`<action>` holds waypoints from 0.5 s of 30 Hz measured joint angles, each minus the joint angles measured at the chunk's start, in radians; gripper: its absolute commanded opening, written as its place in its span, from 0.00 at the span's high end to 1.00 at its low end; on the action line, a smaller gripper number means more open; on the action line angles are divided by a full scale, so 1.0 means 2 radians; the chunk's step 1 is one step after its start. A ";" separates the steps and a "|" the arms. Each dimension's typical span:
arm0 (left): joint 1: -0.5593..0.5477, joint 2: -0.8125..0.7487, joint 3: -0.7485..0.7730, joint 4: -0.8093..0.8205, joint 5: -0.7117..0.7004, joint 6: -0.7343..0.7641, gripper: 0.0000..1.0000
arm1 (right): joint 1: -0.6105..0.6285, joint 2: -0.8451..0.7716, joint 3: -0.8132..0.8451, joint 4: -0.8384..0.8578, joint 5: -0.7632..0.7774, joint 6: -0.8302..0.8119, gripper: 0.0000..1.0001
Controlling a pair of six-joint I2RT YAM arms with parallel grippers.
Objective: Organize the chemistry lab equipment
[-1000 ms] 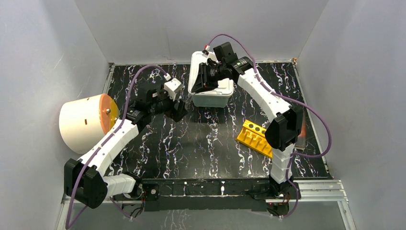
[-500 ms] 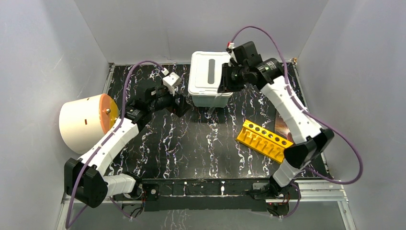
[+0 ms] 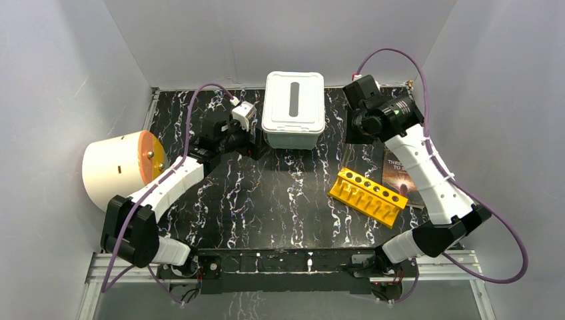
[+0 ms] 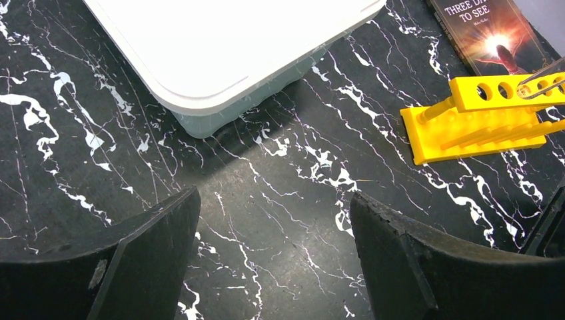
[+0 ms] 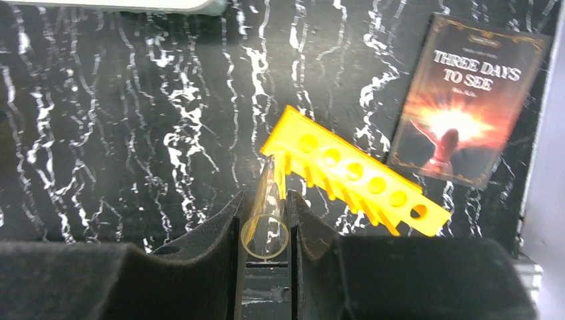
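The yellow holed rack (image 3: 368, 197) lies on the dark marbled table, right of centre. My right gripper (image 3: 353, 128) hangs high at the back right, beyond the rack. In the right wrist view it (image 5: 264, 200) is shut on a clear glass tube (image 5: 268, 217), open mouth toward the camera, above the rack's (image 5: 353, 173) near end. My left gripper (image 3: 254, 143) is open and empty just left of the white lidded box (image 3: 294, 110). In the left wrist view its jaws (image 4: 273, 200) stand wide over bare table. The white box and the rack are also in view there.
A dark-covered book (image 3: 400, 177) lies right of the rack; it also shows in the right wrist view (image 5: 466, 100). A big white drum with an orange face (image 3: 116, 170) stands at the left. Grey walls enclose the table on three sides.
My right arm has swung from over the white box to the back right, with the tube in its jaws. My left gripper has shifted a little toward the back, beside the box.
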 measured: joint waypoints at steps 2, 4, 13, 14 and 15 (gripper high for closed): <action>0.000 0.002 -0.002 0.007 0.000 -0.005 0.19 | 0.000 -0.006 -0.009 -0.005 0.021 0.007 0.73; 0.000 0.002 -0.008 0.016 0.003 -0.009 0.19 | -0.002 -0.015 -0.024 -0.009 0.037 0.014 0.73; 0.000 0.002 -0.038 0.039 0.010 -0.036 0.18 | -0.010 -0.059 -0.121 0.021 0.066 0.033 0.73; 0.000 0.002 -0.039 0.041 0.010 -0.039 0.18 | -0.011 -0.065 -0.133 0.033 0.066 0.033 0.73; 0.000 0.002 -0.040 0.043 0.013 -0.042 0.18 | -0.012 -0.071 -0.146 0.047 0.066 0.033 0.73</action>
